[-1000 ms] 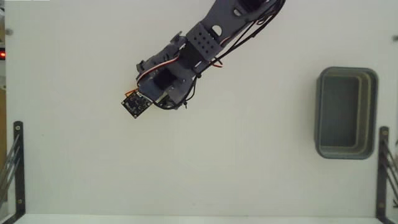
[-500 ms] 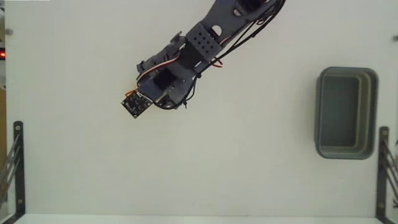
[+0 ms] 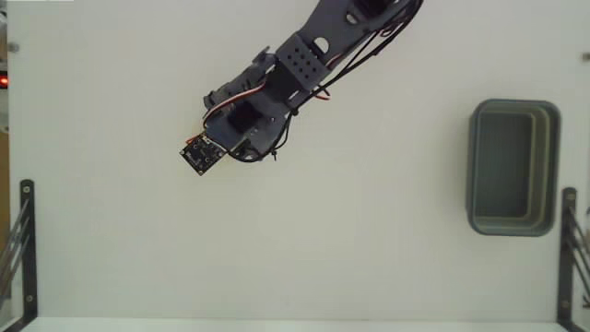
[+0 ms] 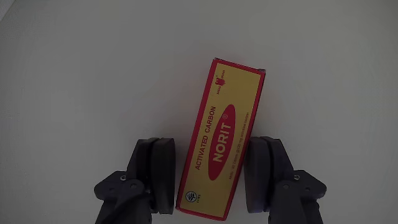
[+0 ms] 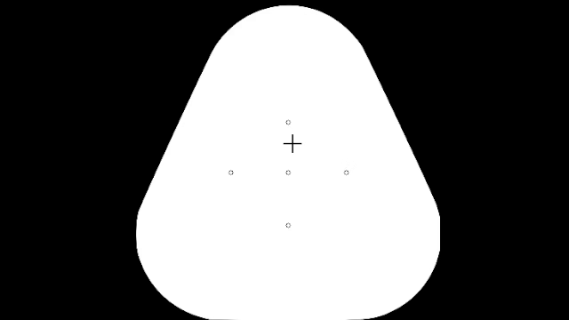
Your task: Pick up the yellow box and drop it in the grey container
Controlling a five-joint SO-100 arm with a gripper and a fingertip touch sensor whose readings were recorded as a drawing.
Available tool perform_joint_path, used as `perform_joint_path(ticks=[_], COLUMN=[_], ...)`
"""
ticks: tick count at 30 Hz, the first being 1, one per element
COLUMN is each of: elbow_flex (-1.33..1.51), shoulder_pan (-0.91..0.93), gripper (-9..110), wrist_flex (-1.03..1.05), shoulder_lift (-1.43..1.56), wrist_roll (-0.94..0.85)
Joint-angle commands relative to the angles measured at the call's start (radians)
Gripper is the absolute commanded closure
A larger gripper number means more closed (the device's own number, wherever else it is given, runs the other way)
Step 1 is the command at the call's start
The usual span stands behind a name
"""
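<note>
In the wrist view the yellow box (image 4: 221, 140) with its red oval label lies lengthwise between my fingers, slightly skewed, on the white table. My gripper (image 4: 210, 143) is shut on it. The left pad (image 4: 163, 174) meets one long side and the right pad (image 4: 260, 171) meets the other. In the fixed view the gripper (image 3: 200, 152) is low over the table at centre left, and the arm head covers almost all of the box. The grey container (image 3: 513, 168) stands empty at the far right, well away from the gripper.
Black metal brackets stand at the lower left (image 3: 25, 249) and lower right (image 3: 569, 249) table edges, the right one just below the container. The arm (image 3: 323, 46) reaches in from the top centre. Bare white table lies between gripper and container.
</note>
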Motion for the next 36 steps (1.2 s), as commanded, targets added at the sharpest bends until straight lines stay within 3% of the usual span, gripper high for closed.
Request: perform_joint_path(ticks=[1, 36], elbow_flex=[0.001, 0.001], shoulder_pan=[0.011, 0.011], gripper=[36, 46], wrist_flex=[-0.006, -0.006], shoulder_lift=[0.027, 0.027], wrist_roll=[0.003, 0.003])
